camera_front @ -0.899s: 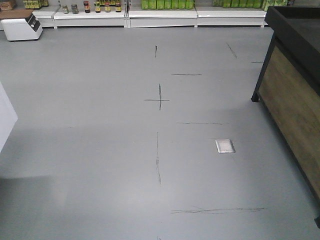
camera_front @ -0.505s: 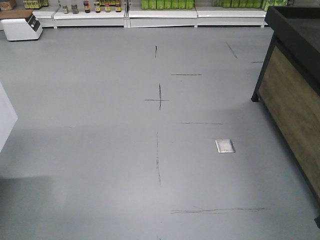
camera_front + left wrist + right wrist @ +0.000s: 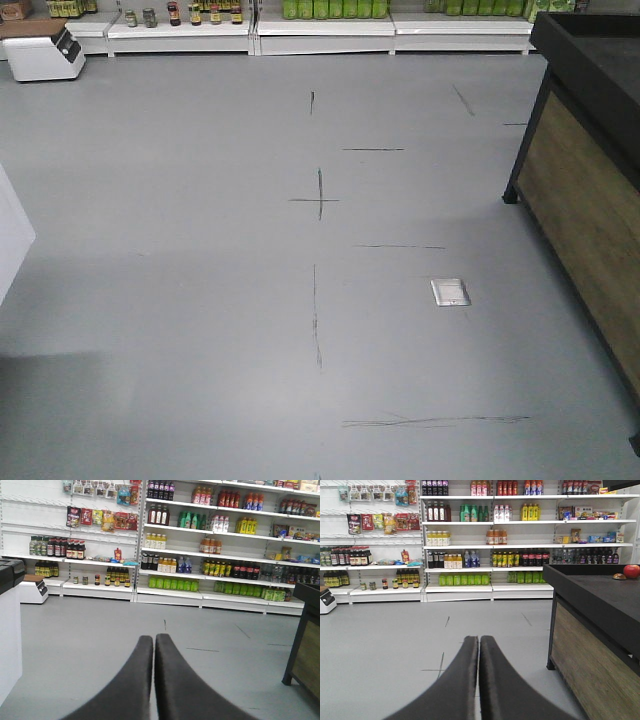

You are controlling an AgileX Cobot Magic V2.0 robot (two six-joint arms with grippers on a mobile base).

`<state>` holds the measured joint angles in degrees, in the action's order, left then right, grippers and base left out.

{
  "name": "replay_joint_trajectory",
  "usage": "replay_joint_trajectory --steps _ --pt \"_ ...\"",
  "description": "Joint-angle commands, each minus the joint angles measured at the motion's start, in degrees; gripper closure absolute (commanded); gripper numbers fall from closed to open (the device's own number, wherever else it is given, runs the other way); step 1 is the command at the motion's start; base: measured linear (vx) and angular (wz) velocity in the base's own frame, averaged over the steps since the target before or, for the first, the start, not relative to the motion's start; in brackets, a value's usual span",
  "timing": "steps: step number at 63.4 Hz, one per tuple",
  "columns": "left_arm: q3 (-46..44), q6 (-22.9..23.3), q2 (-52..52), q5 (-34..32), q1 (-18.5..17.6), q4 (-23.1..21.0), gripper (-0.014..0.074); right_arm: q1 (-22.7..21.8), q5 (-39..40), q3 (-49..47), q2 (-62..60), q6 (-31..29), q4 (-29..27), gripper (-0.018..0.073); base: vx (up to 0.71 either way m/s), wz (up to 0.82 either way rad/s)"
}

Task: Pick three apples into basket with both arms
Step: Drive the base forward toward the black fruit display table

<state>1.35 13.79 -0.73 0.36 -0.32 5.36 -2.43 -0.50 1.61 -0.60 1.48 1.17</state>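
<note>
One red apple [image 3: 631, 571] rests at the far right of a black counter top [image 3: 590, 587] in the right wrist view, well ahead of and to the right of my right gripper [image 3: 479, 638]. That gripper is shut, with nothing between its dark fingers. My left gripper [image 3: 154, 637] is also shut and empty, pointing over bare grey floor toward the shop shelves. The basket is out of view. Neither arm shows in the front view.
The black counter with wood-panelled sides [image 3: 590, 200] stands at the right. Stocked shelves [image 3: 200, 555] line the far wall. A white box-like unit [image 3: 42, 55] sits at the back left. A small metal plate [image 3: 450, 292] lies on the floor. A brownish item [image 3: 620, 576] lies beside the apple.
Nothing has visibly changed.
</note>
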Motion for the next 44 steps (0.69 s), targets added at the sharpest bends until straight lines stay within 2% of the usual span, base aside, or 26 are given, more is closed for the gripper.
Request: replay_joint_trajectory --steps 1,44 --pt "1.03 0.30 -0.84 -4.00 -0.27 -0.44 0.0603 -0.29 4.25 0.88 -0.60 -0.32 0.27 0.0568 0.00 0.00" --pt "1.03 0.30 -0.84 -4.00 -0.27 -0.44 0.0603 -0.29 4.25 0.88 -0.60 -0.32 0.27 0.0568 0.04 -0.01"
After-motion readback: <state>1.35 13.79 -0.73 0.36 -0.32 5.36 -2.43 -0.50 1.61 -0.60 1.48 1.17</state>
